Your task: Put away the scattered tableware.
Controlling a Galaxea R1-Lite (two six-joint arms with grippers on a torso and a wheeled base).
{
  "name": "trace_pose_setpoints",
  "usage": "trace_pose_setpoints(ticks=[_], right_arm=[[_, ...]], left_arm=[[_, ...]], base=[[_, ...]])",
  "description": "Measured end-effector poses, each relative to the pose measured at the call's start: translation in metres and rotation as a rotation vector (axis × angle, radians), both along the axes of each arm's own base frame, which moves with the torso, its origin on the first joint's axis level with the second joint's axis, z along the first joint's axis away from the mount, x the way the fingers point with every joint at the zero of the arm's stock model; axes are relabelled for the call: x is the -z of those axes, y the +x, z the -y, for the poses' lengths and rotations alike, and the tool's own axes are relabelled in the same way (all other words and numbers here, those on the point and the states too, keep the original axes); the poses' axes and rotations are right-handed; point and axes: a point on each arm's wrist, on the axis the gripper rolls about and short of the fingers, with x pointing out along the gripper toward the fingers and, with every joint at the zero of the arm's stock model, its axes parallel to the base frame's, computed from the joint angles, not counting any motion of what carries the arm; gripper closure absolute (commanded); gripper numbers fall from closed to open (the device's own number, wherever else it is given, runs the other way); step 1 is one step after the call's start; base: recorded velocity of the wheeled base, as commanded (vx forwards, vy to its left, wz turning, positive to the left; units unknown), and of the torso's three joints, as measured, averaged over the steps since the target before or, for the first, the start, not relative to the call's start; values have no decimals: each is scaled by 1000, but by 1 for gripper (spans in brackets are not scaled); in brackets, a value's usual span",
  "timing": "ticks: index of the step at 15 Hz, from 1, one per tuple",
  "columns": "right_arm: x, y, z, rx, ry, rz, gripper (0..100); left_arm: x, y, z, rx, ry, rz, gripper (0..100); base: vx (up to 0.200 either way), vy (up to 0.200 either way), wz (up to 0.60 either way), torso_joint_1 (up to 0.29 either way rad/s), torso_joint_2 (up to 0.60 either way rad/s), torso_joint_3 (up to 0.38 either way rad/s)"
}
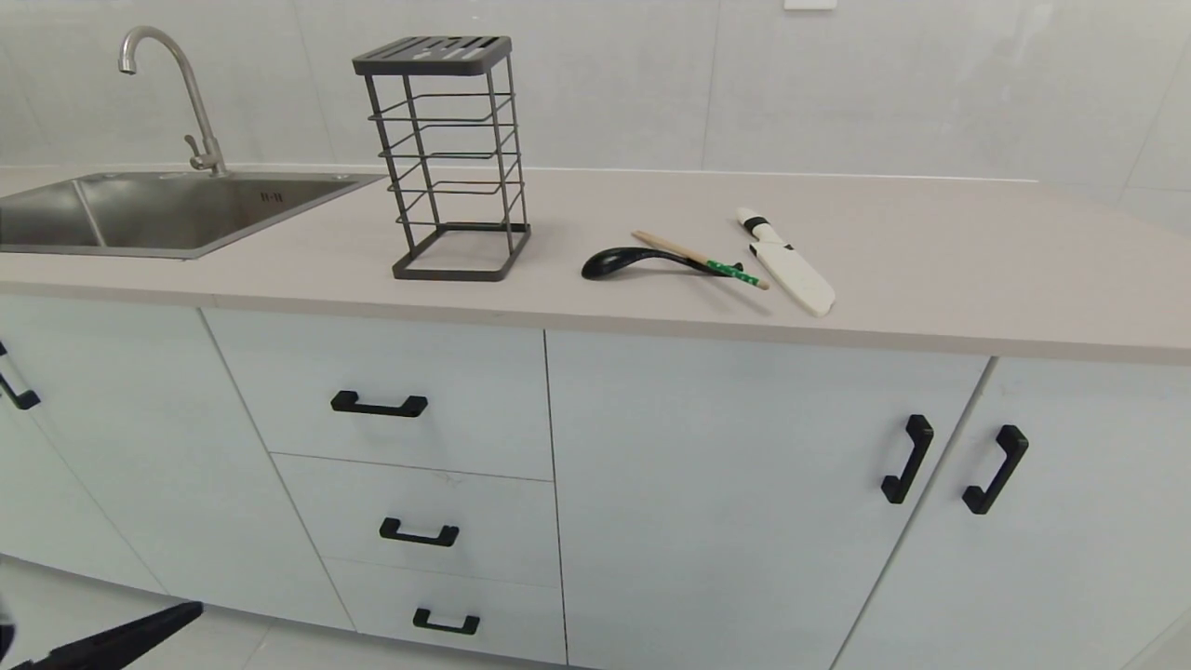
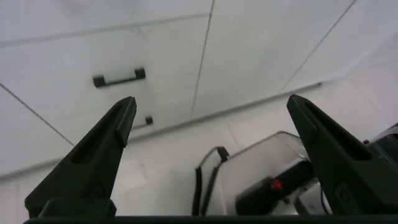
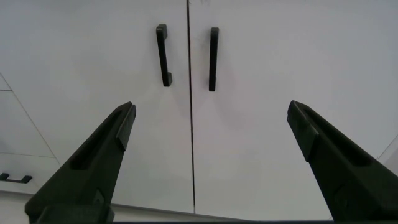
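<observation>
Black spoon [image 1: 619,262], chopsticks [image 1: 700,260] and white knife [image 1: 789,263] lying close together on the desk [image 1: 930,270], right of the wire rack [image 1: 447,158], chopsticks crossing the spoon's handle, left gripper [image 2: 211,102] and right gripper [image 3: 211,107] hanging low before the cabinet fronts, fingers spread wide open

Counter [image 1: 930,279] layout, left end to right.

The sink [image 1: 56,219] is set into the counter's rear left corner, with the tap [image 1: 191,93] behind it by the back edge. Just right of the sink the rack [image 1: 447,158] stands upright, about midway between the back and front edges. Farther right, nearer the front edge, lies the spoon [image 1: 614,262], its bowl toward the rack. The chopsticks [image 1: 693,257] lie across its handle, and the knife [image 1: 791,265] lies just right of them, handle toward the back edge. Three stacked drawers [image 1: 409,391] sit below the rack, with doors [image 1: 744,484] to their right.
</observation>
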Motion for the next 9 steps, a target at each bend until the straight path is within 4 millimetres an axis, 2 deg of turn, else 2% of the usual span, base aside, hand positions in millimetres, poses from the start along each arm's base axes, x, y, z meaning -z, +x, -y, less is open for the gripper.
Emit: trace_pose_setpoints(ticks=[1,4,5,9], right_arm=[[0,0,0,-1,0,0,0],[0,0,0,0,0,1,0],[0,0,0,0,0,0,0],[0,0,0,-1,0,0,0]], left_arm=[[2,-13,-5,-22,5,68,0],[17,-43,-13,-77,13,162,0],[22,-50,-14,-99,15,190,0],[30,-61,-17,-149,19,247,0]], base=[[0,0,0,-173,41,-173],[0,0,0,-496,49,-386],[0,0,0,-232,51,-203],[0,0,0,-48,16,-49]])
